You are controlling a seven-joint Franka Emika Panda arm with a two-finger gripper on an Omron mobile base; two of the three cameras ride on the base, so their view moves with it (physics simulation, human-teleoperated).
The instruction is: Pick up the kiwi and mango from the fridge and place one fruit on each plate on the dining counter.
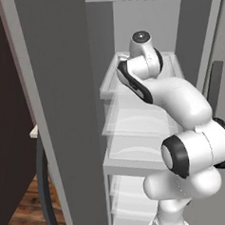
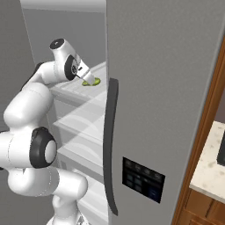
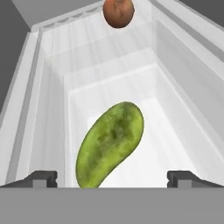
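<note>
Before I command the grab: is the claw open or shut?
Open: the claw has its fingertips spread wide either side of the mango.

The gripper [image 3: 112,179] stood with its jaws spread wide, one dark fingertip [image 3: 41,178] at eight o'clock and the other at four. Between them lay the mango [image 3: 110,144], oblong and green, slanting from seven o'clock up toward one, on the white fridge shelf [image 3: 175,131]. A reddish round fruit [image 3: 118,12] sat at twelve, well apart from it.
</note>
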